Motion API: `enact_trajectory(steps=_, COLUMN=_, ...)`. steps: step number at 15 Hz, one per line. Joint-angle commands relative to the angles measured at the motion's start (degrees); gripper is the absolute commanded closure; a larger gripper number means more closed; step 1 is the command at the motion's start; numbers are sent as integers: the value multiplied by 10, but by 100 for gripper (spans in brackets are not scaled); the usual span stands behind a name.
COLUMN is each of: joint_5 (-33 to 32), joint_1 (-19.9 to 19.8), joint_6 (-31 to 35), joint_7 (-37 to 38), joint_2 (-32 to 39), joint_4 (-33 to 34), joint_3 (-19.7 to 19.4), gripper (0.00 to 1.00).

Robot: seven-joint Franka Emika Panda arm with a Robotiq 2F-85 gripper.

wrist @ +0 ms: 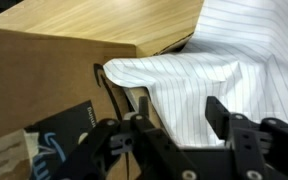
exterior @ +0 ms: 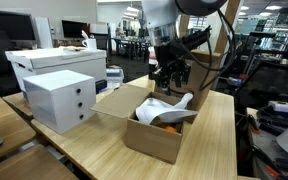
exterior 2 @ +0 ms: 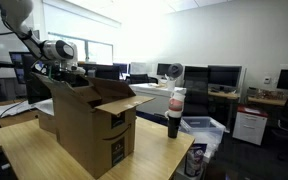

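Observation:
My gripper point(wrist: 180, 102) stands open over a white, thinly striped cloth point(wrist: 234, 50). The cloth shows in the gap between the two black fingers point(wrist: 218, 108), and neither pad presses it. The cloth lies in an open cardboard box point(exterior: 162, 138), draped over its far rim. In an exterior view the gripper point(exterior: 172, 76) hangs just above the cloth point(exterior: 169, 104), and something orange point(exterior: 172, 127) lies in the box beside it. From the other side a taller box point(exterior 2: 96, 128) hides part of the cloth, and the gripper point(exterior 2: 70, 72) sits behind it.
A white drawer unit point(exterior: 62, 98) stands on the wooden table point(exterior: 94, 150) beside the box, with a larger white case point(exterior: 54, 58) behind it. A dark cup with other cups stacked on it point(exterior 2: 174, 115) stands near the table edge. Office desks and monitors fill the background.

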Motion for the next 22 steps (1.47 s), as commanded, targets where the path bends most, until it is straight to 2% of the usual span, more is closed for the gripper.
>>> enact_trajectory(steps=1, joint_5=27, joint_1=-16, joint_6=12, joint_7=-49, joint_2=-22, joint_4=-11, joint_3=20, gripper=10)
enact_trajectory(steps=2, joint_5=35, joint_1=-16, joint_6=16, joint_7=-59, joint_2=-22, joint_4=-13, joint_3=23, gripper=4)
enact_trajectory(steps=3, joint_5=44, joint_1=-16, joint_6=15, joint_7=-77, joint_2=-19, joint_4=-13, joint_3=26, gripper=44)
enact_trajectory(steps=5, joint_5=62, joint_1=-16, joint_6=10, joint_7=-102, joint_2=-14, joint_4=-13, joint_3=30, gripper=45)
enact_trajectory(steps=13, joint_5=111, joint_1=-21, joint_6=9, joint_7=-192, joint_2=-17, joint_4=-23, joint_3=34, gripper=95)
enact_trajectory(steps=14, joint_5=111, joint_1=-20, joint_6=9, joint_7=-208, joint_2=-18, joint_4=-23, joint_3=34, gripper=98)
enact_trajectory(steps=16, joint_5=115, joint_1=-21, joint_6=0, joint_7=-234, joint_2=-16, joint_4=-22, joint_3=35, gripper=98)
enact_trajectory(steps=17, joint_5=109, joint_1=-21, joint_6=-2, joint_7=-241, joint_2=-17, joint_4=-23, joint_3=35, gripper=72)
enact_trajectory(steps=19, joint_5=112, joint_1=-22, joint_6=-5, joint_7=-251, joint_2=-21, joint_4=-23, joint_3=34, gripper=71)
enact_trajectory(steps=22, joint_5=99, joint_1=-22, joint_6=-41, joint_7=-276, joint_2=-40, joint_4=-20, joint_3=34, gripper=56)
